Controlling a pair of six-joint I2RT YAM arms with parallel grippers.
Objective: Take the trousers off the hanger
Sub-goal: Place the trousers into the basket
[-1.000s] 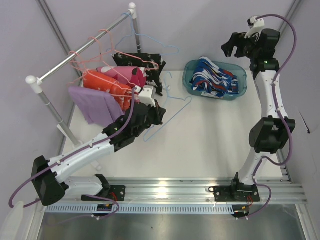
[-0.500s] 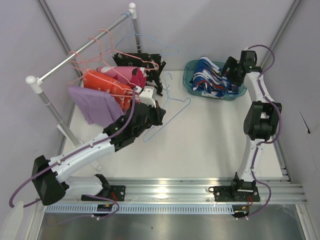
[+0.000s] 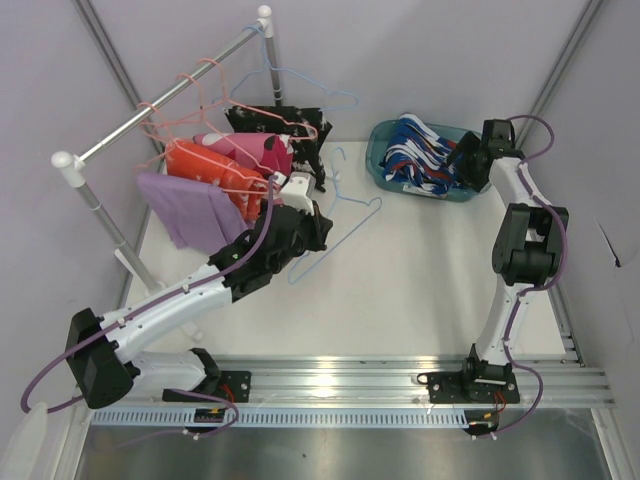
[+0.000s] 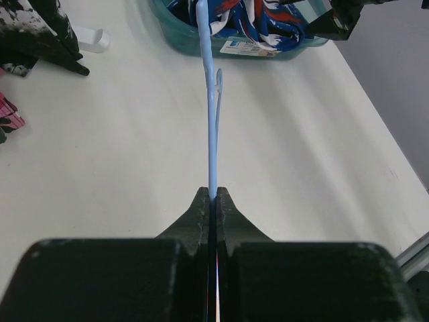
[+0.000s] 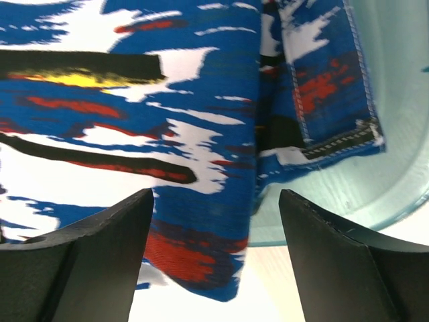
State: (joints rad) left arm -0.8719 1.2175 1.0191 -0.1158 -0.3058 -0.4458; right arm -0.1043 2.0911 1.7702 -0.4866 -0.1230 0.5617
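Note:
My left gripper [image 3: 316, 232] is shut on the thin wire of a bare blue hanger [image 3: 345, 222], which runs straight out from its closed jaws [image 4: 213, 193] as hanger wire [image 4: 212, 127]. The blue-white-red trousers [image 3: 425, 158] lie heaped in a teal basket [image 3: 378, 160]. My right gripper [image 3: 464, 160] sits at the basket's right rim, open, its fingers [image 5: 100, 248] either side of a fold of the patterned trousers [image 5: 167, 121] without clamping it. Lavender [image 3: 185, 212], orange [image 3: 200, 165], pink [image 3: 262, 152] and black speckled trousers [image 3: 285, 125] hang on the rack.
A metal rail [image 3: 160, 95] on white posts crosses the back left, carrying pink and blue wire hangers. The teal basket wall [image 5: 392, 154] curves to the right of my right fingers. The black speckled cloth [image 4: 33, 33] shows at the left wrist view's top left.
My right arm has swung down from high at the back to the basket's right rim, over the patterned trousers. The left arm and its blue hanger have barely shifted.

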